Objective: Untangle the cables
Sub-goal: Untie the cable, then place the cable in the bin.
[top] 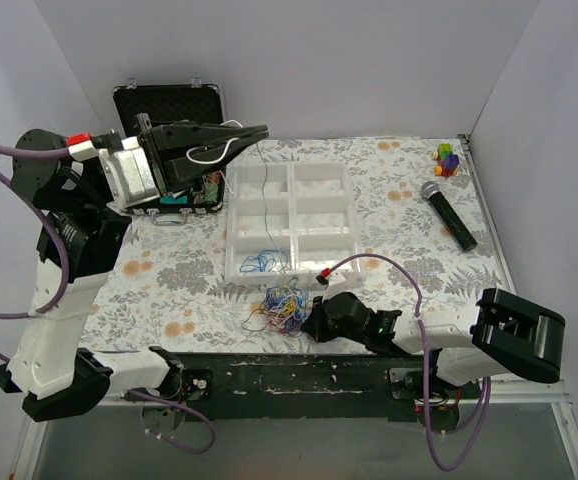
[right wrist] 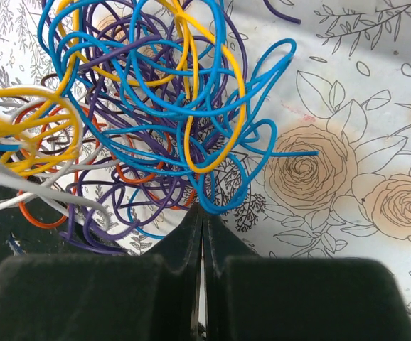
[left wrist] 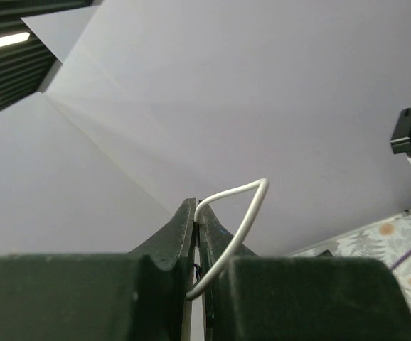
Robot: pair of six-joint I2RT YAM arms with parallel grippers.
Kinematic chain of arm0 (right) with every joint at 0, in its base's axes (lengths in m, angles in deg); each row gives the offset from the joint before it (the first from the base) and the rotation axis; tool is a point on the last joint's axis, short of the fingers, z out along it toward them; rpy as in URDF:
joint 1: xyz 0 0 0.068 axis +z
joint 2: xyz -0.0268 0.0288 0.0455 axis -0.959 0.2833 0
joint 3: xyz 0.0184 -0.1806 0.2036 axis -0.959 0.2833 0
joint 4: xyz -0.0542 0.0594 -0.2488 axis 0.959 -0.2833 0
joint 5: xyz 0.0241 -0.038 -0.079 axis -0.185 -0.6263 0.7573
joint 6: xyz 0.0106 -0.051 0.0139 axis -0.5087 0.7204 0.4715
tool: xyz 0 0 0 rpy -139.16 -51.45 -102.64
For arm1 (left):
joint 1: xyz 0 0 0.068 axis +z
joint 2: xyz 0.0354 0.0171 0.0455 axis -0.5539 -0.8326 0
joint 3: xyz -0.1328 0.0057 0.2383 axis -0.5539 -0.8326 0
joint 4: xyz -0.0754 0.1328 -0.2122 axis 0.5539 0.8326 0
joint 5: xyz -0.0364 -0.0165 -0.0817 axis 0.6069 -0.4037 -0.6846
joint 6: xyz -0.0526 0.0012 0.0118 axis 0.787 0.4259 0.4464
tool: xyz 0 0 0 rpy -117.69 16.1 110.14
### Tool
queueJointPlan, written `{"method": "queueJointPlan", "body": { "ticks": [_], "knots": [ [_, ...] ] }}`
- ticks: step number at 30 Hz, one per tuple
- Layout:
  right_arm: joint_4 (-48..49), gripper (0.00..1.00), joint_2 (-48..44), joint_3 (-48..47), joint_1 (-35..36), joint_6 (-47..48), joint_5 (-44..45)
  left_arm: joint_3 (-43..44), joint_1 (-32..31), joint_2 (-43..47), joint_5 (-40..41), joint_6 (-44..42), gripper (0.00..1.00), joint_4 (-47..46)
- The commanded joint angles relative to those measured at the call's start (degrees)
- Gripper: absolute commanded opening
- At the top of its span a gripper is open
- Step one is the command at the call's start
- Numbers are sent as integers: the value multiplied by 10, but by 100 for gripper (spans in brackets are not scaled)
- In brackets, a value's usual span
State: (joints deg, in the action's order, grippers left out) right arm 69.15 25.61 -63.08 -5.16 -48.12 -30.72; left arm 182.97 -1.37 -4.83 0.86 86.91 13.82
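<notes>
The cables are a fist-sized tangle [top: 284, 305] of blue, yellow, orange, purple and white wires on the floral table near the front edge. In the right wrist view the tangle [right wrist: 148, 106] fills the upper left. My right gripper [right wrist: 203, 209] is shut, with its tips at the bottom of a blue loop [right wrist: 223, 202] of the tangle. It lies low beside the tangle in the top view [top: 314, 320]. My left gripper [top: 261, 131] is raised high over the tray and shut on a white cable [left wrist: 241, 213], which bows out from its tips. A thin strand [top: 266, 200] hangs from it towards the tray.
A white compartment tray [top: 231, 215] sits mid-table, with blue wires [top: 259, 263] in its near-left cell. An open black case [top: 169, 100] stands at the back left. A microphone [top: 449, 215] and a small colourful toy [top: 448, 158] lie at the right.
</notes>
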Motion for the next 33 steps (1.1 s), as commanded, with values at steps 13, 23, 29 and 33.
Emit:
{"method": "queueJointPlan", "body": {
  "ticks": [13, 23, 29, 33],
  "knots": [
    [3, 2, 18, 11, 16, -33, 35, 116, -2, -64, 162, -96, 0, -202],
    [-45, 20, -53, -23, 23, 2, 64, 41, -2, -36, 145, -48, 0, -190],
    [-115, 52, -161, -79, 24, 59, 91, -89, -2, 21, 135, -40, 0, -172],
    [-161, 55, -224, -114, 25, 90, 101, -153, -2, 41, 123, -28, 0, -154]
  ]
}}
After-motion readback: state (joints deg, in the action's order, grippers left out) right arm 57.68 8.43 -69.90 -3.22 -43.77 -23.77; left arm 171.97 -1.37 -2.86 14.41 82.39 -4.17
